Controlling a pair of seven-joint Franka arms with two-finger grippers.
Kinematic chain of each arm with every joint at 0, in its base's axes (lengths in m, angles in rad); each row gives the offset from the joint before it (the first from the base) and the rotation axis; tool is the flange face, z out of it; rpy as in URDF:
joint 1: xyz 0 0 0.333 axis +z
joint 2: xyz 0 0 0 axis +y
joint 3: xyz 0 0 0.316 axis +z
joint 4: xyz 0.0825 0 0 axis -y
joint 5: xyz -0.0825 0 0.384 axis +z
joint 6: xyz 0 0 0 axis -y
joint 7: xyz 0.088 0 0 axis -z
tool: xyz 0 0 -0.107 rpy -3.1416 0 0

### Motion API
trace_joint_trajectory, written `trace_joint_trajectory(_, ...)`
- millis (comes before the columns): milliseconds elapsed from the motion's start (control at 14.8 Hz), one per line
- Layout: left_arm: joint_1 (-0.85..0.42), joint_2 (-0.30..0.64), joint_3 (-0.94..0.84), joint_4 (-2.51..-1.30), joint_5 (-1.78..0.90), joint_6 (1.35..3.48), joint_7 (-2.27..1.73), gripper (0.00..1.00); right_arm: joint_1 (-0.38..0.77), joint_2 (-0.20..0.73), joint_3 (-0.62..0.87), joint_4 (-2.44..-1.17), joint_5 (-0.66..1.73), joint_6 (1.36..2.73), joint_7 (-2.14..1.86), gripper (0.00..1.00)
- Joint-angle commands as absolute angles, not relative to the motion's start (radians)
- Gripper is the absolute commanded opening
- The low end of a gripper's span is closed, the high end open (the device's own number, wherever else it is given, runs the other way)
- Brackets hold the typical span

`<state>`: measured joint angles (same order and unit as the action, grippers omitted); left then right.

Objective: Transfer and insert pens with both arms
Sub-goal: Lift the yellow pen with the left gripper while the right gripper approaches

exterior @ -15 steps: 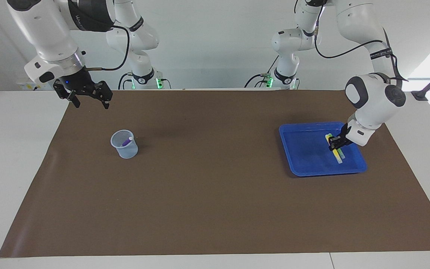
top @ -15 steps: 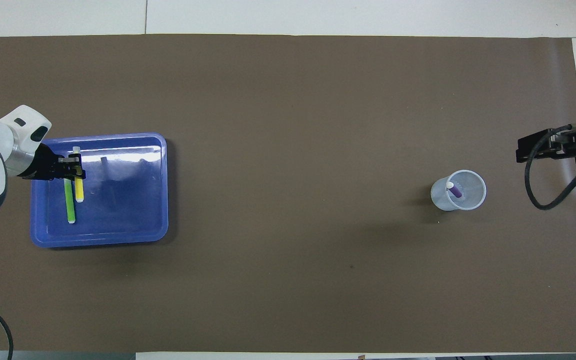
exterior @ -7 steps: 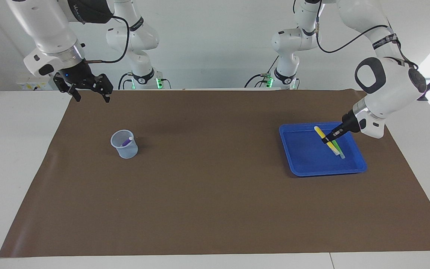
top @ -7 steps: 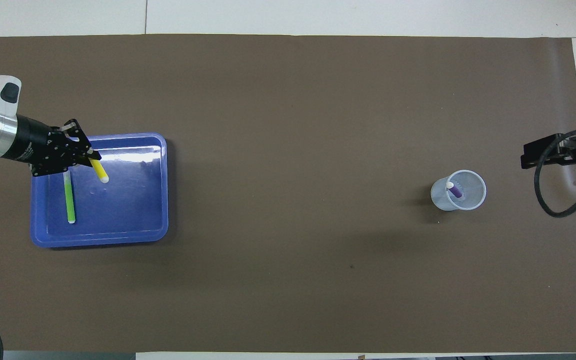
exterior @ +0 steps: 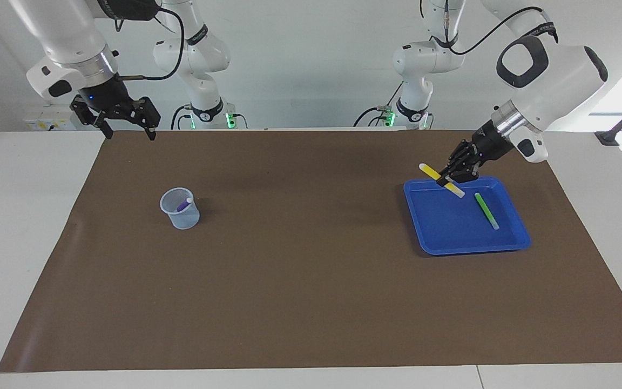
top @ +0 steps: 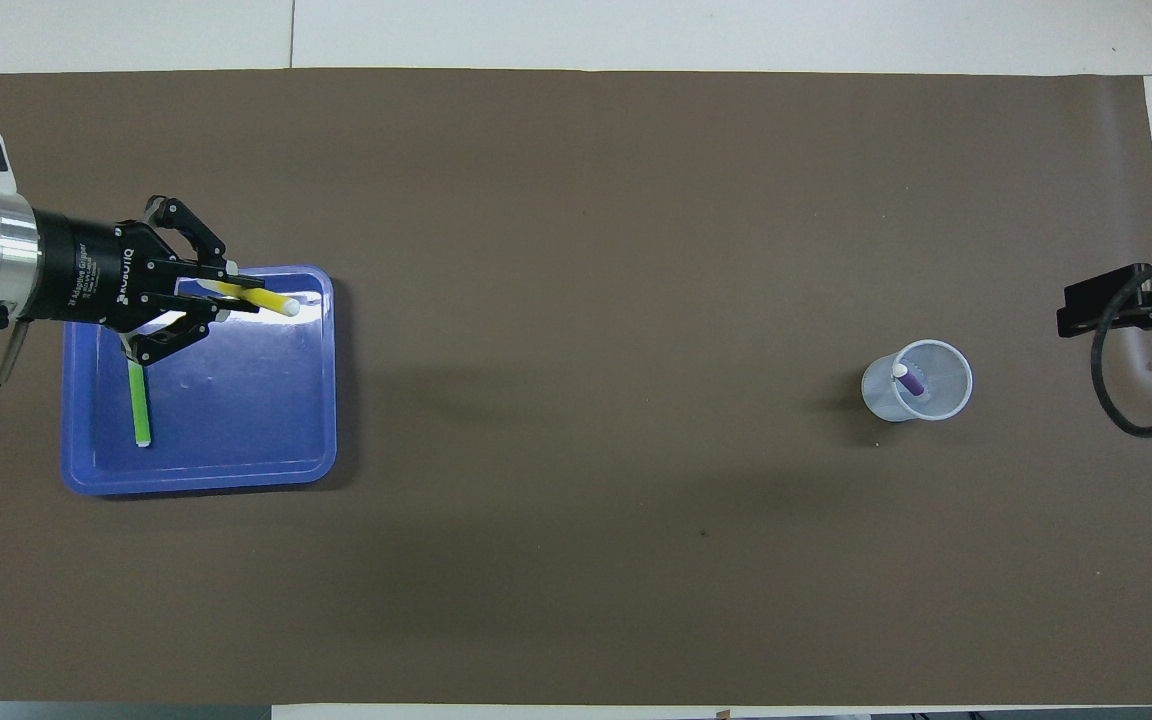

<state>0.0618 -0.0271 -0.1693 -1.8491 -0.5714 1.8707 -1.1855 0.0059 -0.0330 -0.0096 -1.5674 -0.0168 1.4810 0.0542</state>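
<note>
Purple pen (top: 912, 380) half hidden in cup (top: 944, 400)

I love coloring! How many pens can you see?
3: yellow pen held by the left gripper over the blue tray; green pen lying in it; purple pen in the cup.

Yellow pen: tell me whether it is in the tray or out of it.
Out. The yellow pen is lifted, clamped in the left gripper above the tray edge; the green pen lies inside.
</note>
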Motion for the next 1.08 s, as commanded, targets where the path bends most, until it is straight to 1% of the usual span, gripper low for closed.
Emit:
trace_joint_trajectory(0, 0.049, -0.063, -0.205, -1.865, -0.656, 1.926, -1.435, 0.0, 0.003, -0.018, -0.002, -1.548, -0.012, 1.462, 0.066, 1.0)
trace_joint_trajectory(271, -0.029, -0.095, -0.212, -1.874, -0.784, 2.005, -1.59, 0.0, 0.005, -0.018, 0.026, -1.546, 0.026, 1.473, 0.071, 1.0)
trace_joint_trajectory(473, -0.086, -0.126, -0.212, -1.928, -0.9, 2.032, -1.626, 0.0, 0.006, -0.018, 0.035, -1.545, 0.194, 1.485, 0.118, 1.0)
trace_joint_trajectory(609, -0.138, -0.158, -0.212, -1.985, -0.975, 2.069, -1.631, 0.0, 0.006, -0.02, 0.049, -1.552, 0.296, 1.538, 0.159, 1.0)
trace_joint_trajectory(744, -0.227, -0.195, -0.212, -2.058, -1.046, 2.184, -1.638, 0.0, 0.006, -0.017, 0.102, -1.552, 0.362, 1.616, 0.245, 1.0)
trace_joint_trajectory(879, -0.323, -0.224, -0.212, -2.123, -1.06, 2.294, -1.67, 0.0, 0.006, -0.012, 0.161, -1.554, 0.429, 1.695, 0.342, 1.0)
trace_joint_trajectory(1015, -0.392, -0.244, -0.212, -2.172, -1.063, 2.4, -1.733, 0.0, 0.008, -0.012, 0.225, -1.563, 0.462, 1.741, 0.371, 1.0)
